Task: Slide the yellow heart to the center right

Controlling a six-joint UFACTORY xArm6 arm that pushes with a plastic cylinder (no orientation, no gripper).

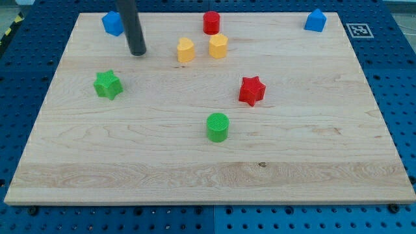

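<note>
Yellow heart: small block, upper middle of the tabletop, upright, lobes toward the view's top. Likely light rigid plastic; should skate easily on smooth wood, and likely to spin if struck off-centre. No taking hold possible, pushing only. Best contact, by my judgement: its flank on the view's left, near mid-height of the outline.

Just beside it on the view's right, yellow hexagon, a narrow gap between the two. It sits in the direct line of travel rightward; a straight shove would probably carry both.

Red cylinder above the pair. Red star lower right, near the route to centre right. Green cylinder below centre. Green star at left. Blue blocks at the upper left and upper right.

Tool is a plain rod, nothing to open or close, carrying nothing. My tip stands left of the heart, apart from it, roughly level with it, touching no block.
</note>
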